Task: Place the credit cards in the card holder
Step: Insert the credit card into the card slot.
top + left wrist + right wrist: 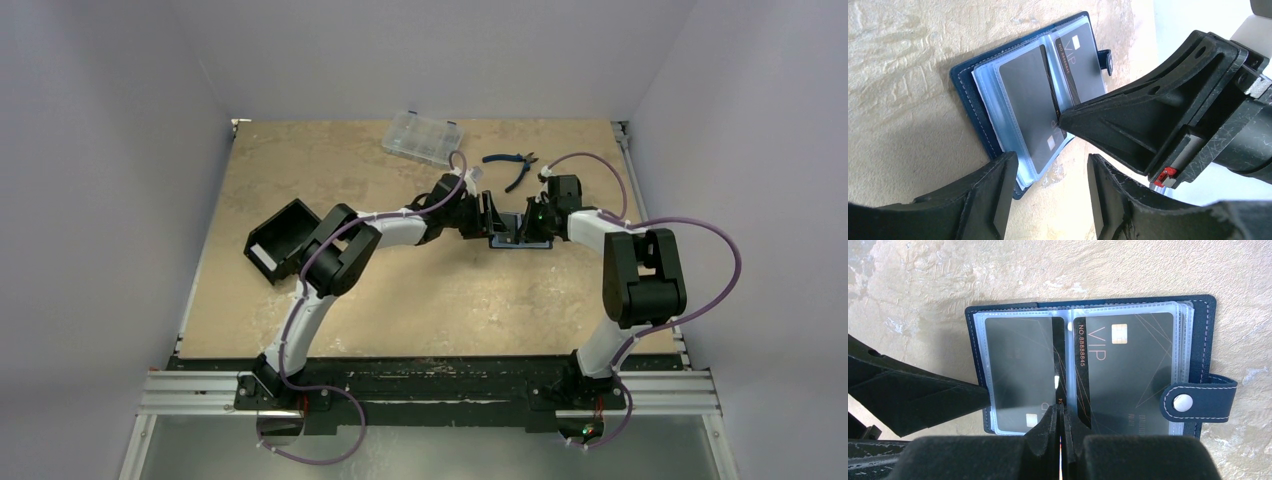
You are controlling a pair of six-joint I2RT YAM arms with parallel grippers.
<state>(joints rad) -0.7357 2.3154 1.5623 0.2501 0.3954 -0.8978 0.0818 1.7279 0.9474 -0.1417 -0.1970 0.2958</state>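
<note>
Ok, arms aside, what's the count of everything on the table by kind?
card holder, lying open: 1
credit cards, one in each facing sleeve: 2
black open-topped box: 1
clear compartment case: 1
blue-handled pliers: 1
Total: 6

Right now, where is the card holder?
In the top view the card holder lies open mid-table, between the left gripper and right gripper, just nearer than the blue pliers.
</note>
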